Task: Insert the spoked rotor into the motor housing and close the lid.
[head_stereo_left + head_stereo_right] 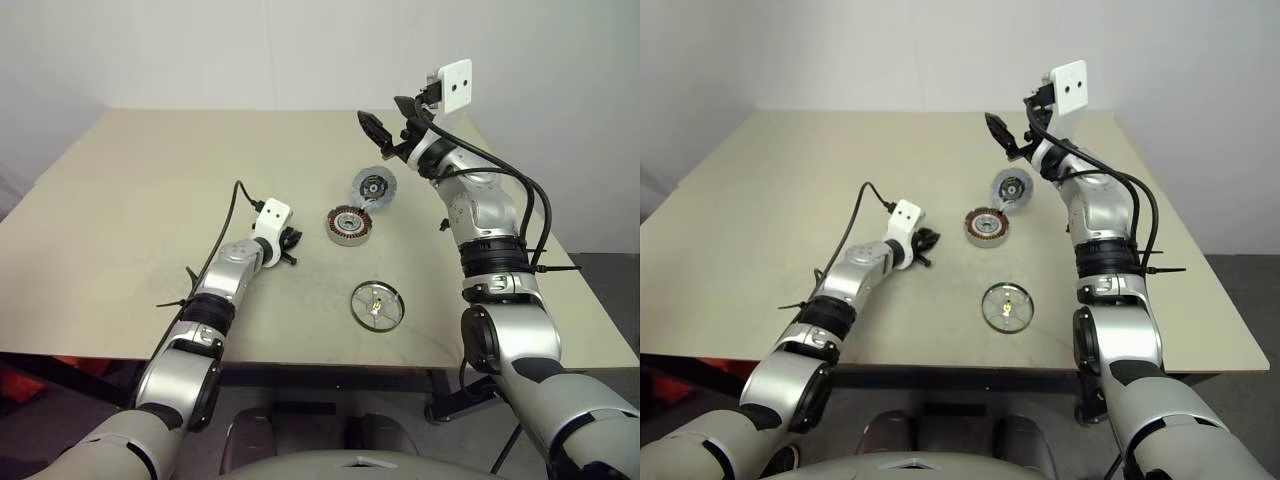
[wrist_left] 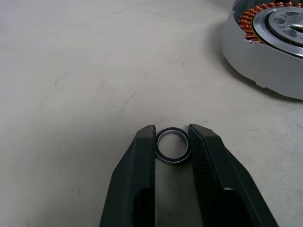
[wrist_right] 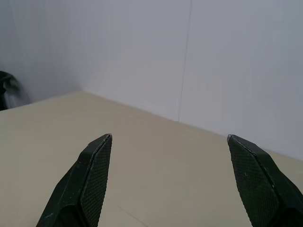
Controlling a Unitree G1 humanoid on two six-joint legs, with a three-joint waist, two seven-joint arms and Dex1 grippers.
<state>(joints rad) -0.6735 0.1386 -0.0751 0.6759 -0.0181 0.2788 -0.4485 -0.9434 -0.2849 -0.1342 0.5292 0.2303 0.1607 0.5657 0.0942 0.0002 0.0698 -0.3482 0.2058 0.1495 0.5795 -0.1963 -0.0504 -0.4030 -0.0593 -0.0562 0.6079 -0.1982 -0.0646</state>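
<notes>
The table (image 1: 150, 200) carries all 3 motor parts in a loose group right of its middle. The motor housing (image 1: 349, 224), a short grey drum with copper windings showing, sits at the centre of that group; the lid (image 1: 373, 186) lies just beyond it and slightly to the right, tilted up on one edge, and the spoked rotor (image 1: 378, 304) lies flat on the near side, well apart from the housing and close to the near edge. The right gripper (image 1: 392, 126) is raised above the far side of the table with its jaws spread wide and nothing between them. The left gripper (image 1: 292, 246) is low on the table just left of the housing, its 2 fingers (image 2: 142, 156) pinched on a small metal ring (image 2: 173, 145), which is not one of the task's parts. The coming move turns on the rotor: it lies near and to the right of the left gripper, and below and nearer than the right gripper, flat with its axle pointing up, so it has no long axis to line up with. My judgement is that the free right gripper is better placed to come down for it, since the left is occupied.
</notes>
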